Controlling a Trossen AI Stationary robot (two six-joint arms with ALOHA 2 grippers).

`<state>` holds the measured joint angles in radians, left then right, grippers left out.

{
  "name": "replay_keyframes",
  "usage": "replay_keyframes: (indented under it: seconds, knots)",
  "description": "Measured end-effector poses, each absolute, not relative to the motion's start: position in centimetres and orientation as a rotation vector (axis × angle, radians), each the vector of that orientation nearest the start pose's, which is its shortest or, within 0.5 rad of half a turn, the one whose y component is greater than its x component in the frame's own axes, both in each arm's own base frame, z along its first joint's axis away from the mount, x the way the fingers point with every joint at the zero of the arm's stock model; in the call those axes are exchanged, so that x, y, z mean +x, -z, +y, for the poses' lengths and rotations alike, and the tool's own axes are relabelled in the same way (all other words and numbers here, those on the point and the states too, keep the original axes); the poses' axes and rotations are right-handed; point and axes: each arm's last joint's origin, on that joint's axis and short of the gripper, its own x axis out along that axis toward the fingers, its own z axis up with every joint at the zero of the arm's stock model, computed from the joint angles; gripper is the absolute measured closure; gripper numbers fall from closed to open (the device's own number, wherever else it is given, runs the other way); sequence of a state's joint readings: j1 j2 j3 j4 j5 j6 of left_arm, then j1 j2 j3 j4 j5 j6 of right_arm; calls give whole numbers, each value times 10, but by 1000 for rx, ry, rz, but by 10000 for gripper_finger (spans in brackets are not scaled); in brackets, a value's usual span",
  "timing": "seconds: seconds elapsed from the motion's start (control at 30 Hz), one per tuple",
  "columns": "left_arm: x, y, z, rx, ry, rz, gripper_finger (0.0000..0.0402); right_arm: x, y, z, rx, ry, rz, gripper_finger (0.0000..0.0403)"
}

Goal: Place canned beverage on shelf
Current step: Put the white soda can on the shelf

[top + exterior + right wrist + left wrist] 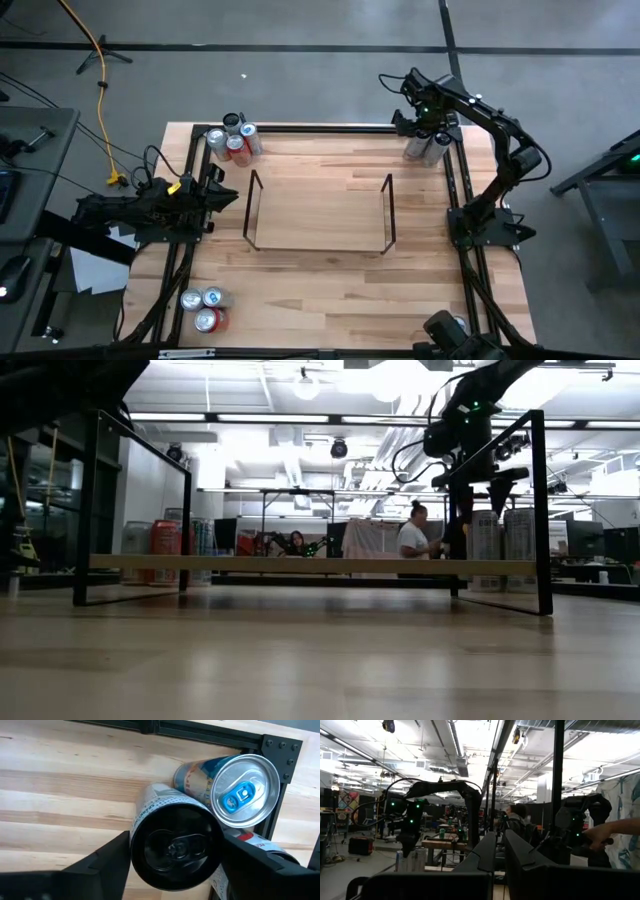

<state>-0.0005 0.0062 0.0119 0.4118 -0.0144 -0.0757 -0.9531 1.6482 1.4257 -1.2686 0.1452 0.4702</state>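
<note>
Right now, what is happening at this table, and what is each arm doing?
The right gripper is down over the cans in the far right corner of the table, its fingers on either side of a black-topped can; I cannot tell whether they grip it yet. A blue-tabbed can stands right beside it. The shelf in the middle holds no cans yet. The left gripper waits, shut, at the left edge. More cans stand in all three other corners.

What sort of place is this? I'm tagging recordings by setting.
Likely an open-plan robotics lab or workshop: a bare ceiling with strip lights, a person working at benches behind the wooden table, and a yellow cable trailing across the concrete floor.
</note>
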Motion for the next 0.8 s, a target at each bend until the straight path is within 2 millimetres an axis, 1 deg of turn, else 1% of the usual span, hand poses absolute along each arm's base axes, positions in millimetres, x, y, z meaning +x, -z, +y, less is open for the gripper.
replay_keyframes:
  seconds: [0.07,0.3,0.37,0.43,0.5,0.6,0.7,0.8]
  knots:
    - [89,-206,0,-78,2,-418,398,170,-275,-247,961,1228,1226,161]
    - [89,-206,0,-78,2,-418,398,171,-275,-245,939,1202,1256,161]
    - [89,-206,0,-78,2,-417,398,175,-278,-243,920,1177,1269,161]
    - [89,-206,0,-77,1,-418,398,179,-285,-241,901,1152,1269,161]
    - [89,-206,0,-77,2,-418,398,185,-295,-240,865,1136,1223,161]
    - [89,-206,0,-77,2,-418,398,192,-318,-237,815,1112,1155,161]
    - [89,-206,0,-78,2,-418,398,199,-347,-231,760,1068,1059,161]
    - [89,-206,0,-78,2,-418,398,209,-380,-218,698,953,954,161]
